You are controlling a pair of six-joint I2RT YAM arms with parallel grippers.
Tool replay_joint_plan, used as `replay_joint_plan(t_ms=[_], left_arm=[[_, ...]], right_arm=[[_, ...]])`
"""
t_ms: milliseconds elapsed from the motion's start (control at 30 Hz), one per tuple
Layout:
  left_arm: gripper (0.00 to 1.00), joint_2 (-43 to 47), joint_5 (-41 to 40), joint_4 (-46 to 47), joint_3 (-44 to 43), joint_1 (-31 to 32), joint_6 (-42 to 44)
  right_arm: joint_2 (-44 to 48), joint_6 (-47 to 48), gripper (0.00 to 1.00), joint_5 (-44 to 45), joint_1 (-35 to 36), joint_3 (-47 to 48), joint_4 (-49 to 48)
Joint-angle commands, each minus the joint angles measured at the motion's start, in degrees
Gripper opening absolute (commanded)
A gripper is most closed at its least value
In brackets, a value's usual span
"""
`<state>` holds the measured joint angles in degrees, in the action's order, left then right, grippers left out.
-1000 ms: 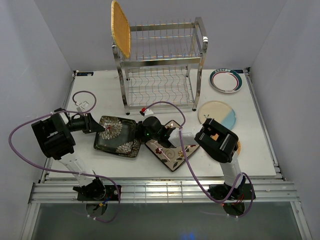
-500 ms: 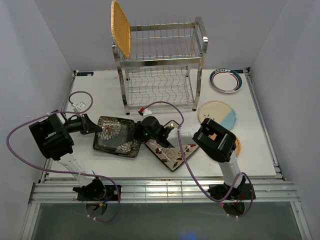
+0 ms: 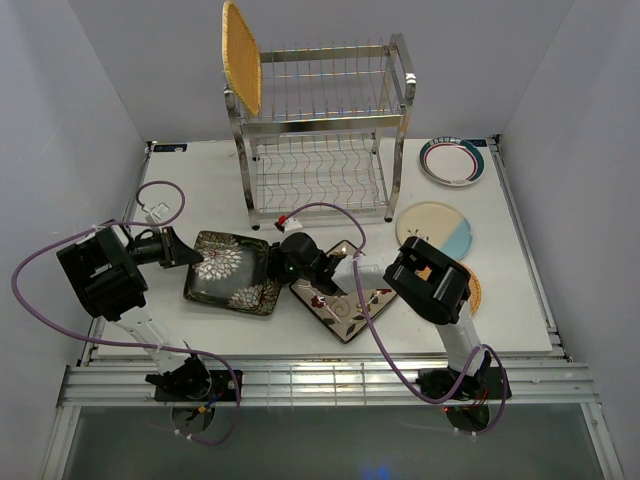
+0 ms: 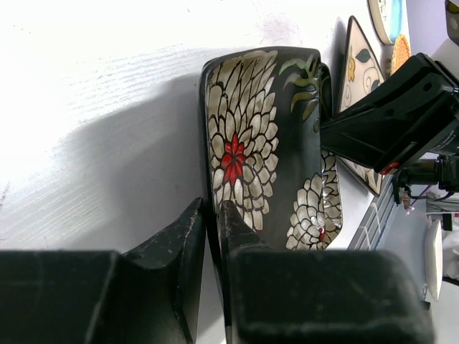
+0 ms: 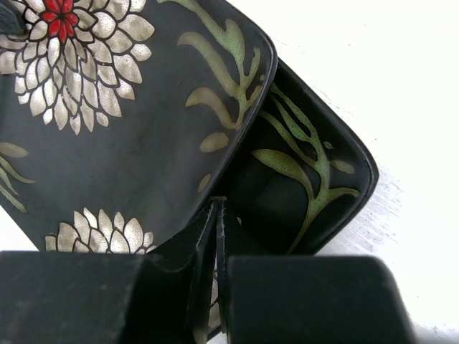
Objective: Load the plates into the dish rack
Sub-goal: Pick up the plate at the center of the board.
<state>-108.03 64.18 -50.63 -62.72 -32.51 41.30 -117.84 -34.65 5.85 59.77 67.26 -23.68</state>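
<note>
Two black square plates with white flowers lie stacked left of centre. My left gripper is shut on the left rim of the top black plate, also seen in the left wrist view, and that rim is raised off the table. My right gripper is shut, and its tips are wedged under the top plate's right edge, over the lower black plate. The cream floral square plate lies under the right arm. The dish rack stands at the back with one woven plate upright in its top tier.
A teal-rimmed round plate lies at the back right, with a cream-blue round plate nearer. The second woven plate is mostly hidden by the right arm. Purple cables loop over the table by both arms.
The left gripper has drawn the top black plate slightly to the left. The right gripper has barely moved, still under that plate's right edge.
</note>
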Motion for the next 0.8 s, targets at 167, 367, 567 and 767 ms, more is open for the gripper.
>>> replay_joint_plan(t_ms=[167,367,567,767], left_arm=[[0.33,0.1,5.16,-2.37,-1.62,0.26,3.35],[0.11,-0.34,5.25,-2.54,-1.7,0.26,3.44],[0.0,-0.34,6.65,-6.84,-3.2,-0.18,6.5],[0.0,0.71,8.06,-12.29,-5.31,-1.15,9.24]], right_arm=[[-0.99,0.02,0.08,-1.1,1.32,3.14,-2.86],[-1.16,0.03,0.08,-1.1,1.32,3.22,-2.77],[-0.9,0.2,0.08,-1.02,1.32,3.14,-2.69],[0.77,0.29,0.08,-0.49,1.32,1.29,-3.3]])
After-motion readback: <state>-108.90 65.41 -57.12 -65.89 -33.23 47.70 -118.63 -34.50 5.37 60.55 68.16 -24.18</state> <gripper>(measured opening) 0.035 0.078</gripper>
